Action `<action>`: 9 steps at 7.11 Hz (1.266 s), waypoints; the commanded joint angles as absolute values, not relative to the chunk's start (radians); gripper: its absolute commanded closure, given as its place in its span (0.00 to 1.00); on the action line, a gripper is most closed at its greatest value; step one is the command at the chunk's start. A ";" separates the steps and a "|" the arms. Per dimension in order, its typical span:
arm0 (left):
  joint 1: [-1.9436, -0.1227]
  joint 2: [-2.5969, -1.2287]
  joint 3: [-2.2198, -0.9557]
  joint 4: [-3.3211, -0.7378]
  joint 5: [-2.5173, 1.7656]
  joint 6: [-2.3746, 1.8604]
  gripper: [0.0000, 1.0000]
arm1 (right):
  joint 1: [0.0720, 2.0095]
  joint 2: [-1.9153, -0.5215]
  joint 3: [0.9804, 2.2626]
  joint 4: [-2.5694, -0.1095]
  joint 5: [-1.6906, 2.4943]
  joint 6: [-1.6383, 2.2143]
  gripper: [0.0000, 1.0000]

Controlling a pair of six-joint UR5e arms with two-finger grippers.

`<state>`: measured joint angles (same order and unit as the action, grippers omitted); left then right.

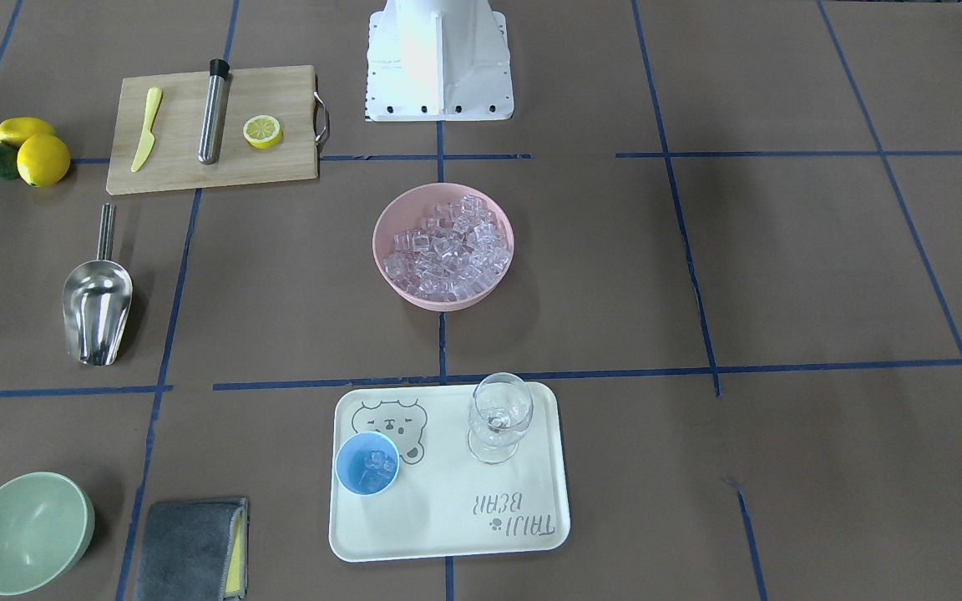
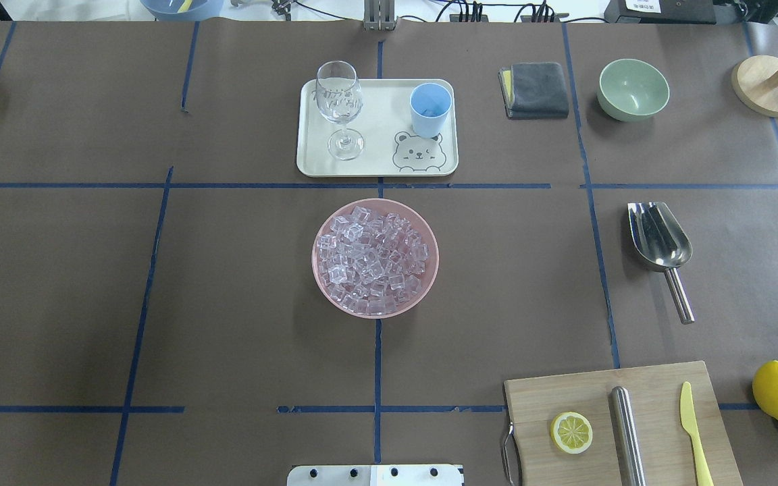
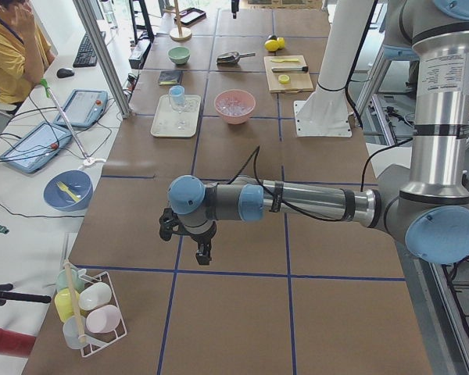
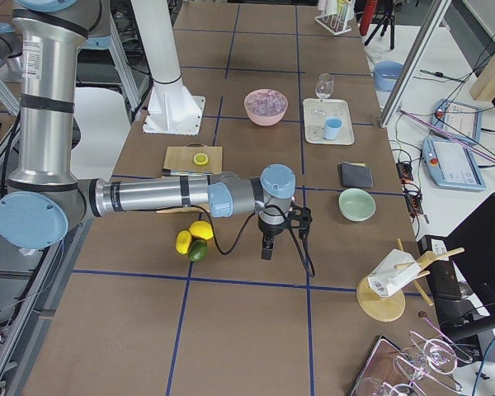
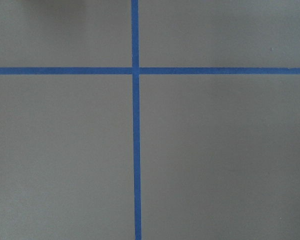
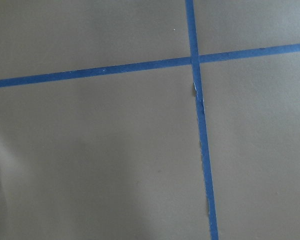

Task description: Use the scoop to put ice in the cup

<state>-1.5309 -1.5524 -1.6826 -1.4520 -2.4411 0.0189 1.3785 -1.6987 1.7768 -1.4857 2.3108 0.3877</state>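
The ice [image 1: 448, 250] fills a pink bowl [image 2: 320, 270] at the table's middle. The light-blue cup [image 1: 367, 464] stands on a cream tray [image 1: 448, 517] and holds a few ice cubes; it also shows in the overhead view [image 2: 430, 108]. The steel scoop [image 1: 97, 305] lies empty on the table, apart from both grippers, and shows in the overhead view [image 2: 659, 236]. My left gripper [image 3: 202, 254] hangs over bare table far to the left. My right gripper [image 4: 266, 247] hangs far to the right, near the lemons. Both are open. Both wrist views show only brown paper and blue tape.
A clear wine glass [image 1: 500, 413] stands on the tray beside the cup. A green bowl [image 1: 26, 534] and a grey cloth [image 1: 189, 551] lie near the tray. A cutting board [image 1: 180, 167] carries a yellow knife, a steel cylinder and a half lemon. Lemons [image 1: 43, 159] lie beside it.
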 commanded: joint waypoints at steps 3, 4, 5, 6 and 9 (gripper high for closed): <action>-1.600 -1.560 -1.674 -1.460 -2.327 0.135 0.00 | 1.384 -1.686 1.775 -1.491 2.304 0.387 0.00; -1.600 -1.554 -1.674 -1.465 -2.329 0.135 0.00 | 1.384 -1.674 1.779 -1.518 2.303 0.388 0.00; -1.600 -1.549 -1.677 -1.465 -2.336 0.135 0.00 | 1.379 -1.666 1.778 -1.525 2.301 0.388 0.00; -1.600 -1.548 -1.669 -1.470 -2.338 0.137 0.00 | 1.376 -1.663 1.779 -1.529 2.298 0.387 0.00; -1.600 -1.555 -1.677 -1.468 -2.335 0.133 0.00 | 1.361 -1.663 1.779 -1.532 2.312 0.385 0.00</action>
<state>-1.5999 -1.5514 -1.6788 -1.4670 -2.3328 0.1338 1.3651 -1.6627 1.7819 -1.5316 2.3056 0.3857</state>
